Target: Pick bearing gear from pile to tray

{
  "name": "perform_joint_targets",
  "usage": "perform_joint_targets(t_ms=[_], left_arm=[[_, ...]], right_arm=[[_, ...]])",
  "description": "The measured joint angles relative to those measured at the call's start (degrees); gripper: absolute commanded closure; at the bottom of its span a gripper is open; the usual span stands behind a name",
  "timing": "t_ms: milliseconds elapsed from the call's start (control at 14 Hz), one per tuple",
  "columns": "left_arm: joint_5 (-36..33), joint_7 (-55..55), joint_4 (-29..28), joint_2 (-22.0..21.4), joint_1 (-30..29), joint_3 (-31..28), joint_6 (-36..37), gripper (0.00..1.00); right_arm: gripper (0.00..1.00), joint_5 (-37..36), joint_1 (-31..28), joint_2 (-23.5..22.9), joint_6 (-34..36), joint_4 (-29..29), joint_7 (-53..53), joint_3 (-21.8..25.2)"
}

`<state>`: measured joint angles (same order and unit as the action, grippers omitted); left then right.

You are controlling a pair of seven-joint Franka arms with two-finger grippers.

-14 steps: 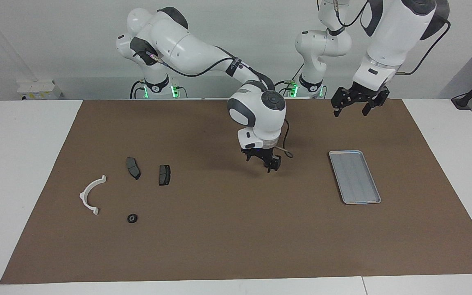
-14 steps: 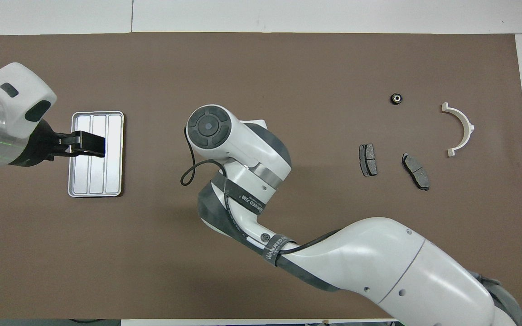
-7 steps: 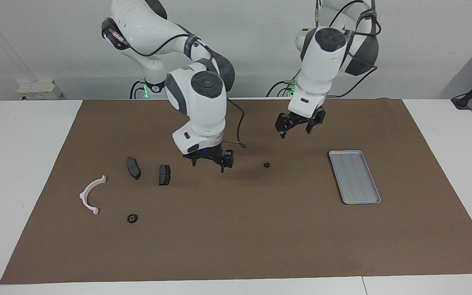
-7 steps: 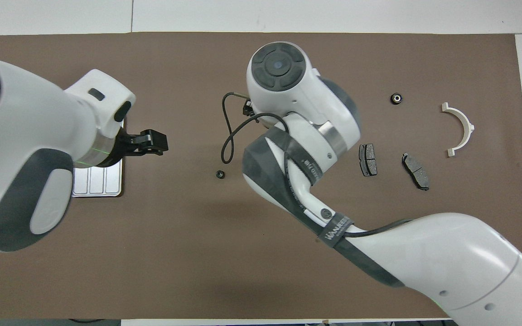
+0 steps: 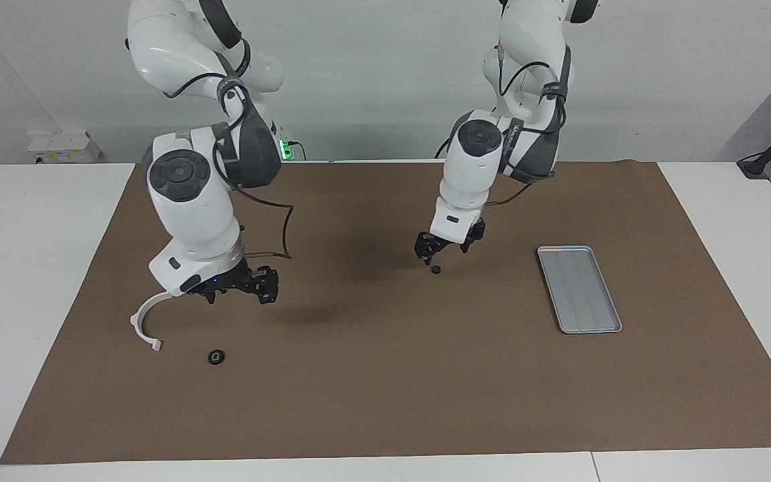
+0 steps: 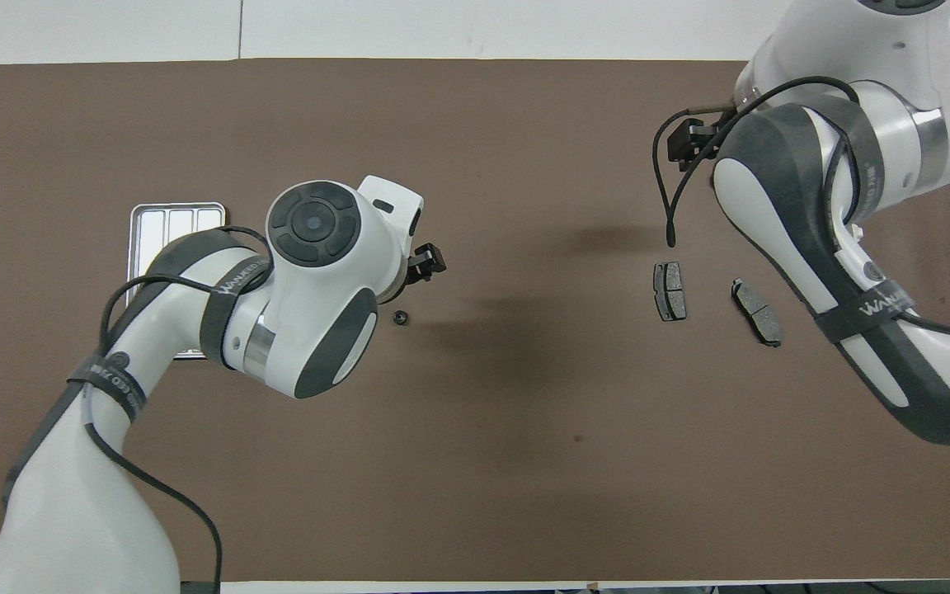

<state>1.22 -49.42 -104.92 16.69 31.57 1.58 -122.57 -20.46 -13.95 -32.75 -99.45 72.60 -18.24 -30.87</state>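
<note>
A small black round bearing gear lies alone on the brown mat, between the pile and the tray. My left gripper hangs open just above it and holds nothing. My right gripper is open and empty over the pile, high above the two dark brake pads. The pile's white arc and another black round part lie beside it. The silver tray holds nothing.
The brown mat covers most of the white table. In the overhead view the left arm hides part of the tray, and the right arm hides the arc and the pile's black round part.
The right arm swung from mid-mat back to the pile, leaving the small black part on the mat. The left arm came from the tray end down to just above that part.
</note>
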Motion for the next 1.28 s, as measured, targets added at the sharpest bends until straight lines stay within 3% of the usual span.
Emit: perform_joint_targets(t_ms=[285, 570, 1282], left_arm=[[0.00, -0.67, -3.91, 1.60, 0.45, -0.25, -4.87, 0.00], [-0.03, -0.15, -6.39, 1.26, 0.43, -0.33, -6.58, 0.26], [-0.04, 2.38, -11.92, -0.22, 0.43, -0.27, -12.97, 0.33]], right_arm=[[0.00, -0.02, -4.99, -0.29, -7.94, 6.82, 0.37, 0.05], [0.00, -1.11, -6.80, -1.64, -13.41, 10.72, 0.38, 0.25], [0.00, -3.68, -7.49, -8.43, -24.25, 12.35, 0.38, 1.74]])
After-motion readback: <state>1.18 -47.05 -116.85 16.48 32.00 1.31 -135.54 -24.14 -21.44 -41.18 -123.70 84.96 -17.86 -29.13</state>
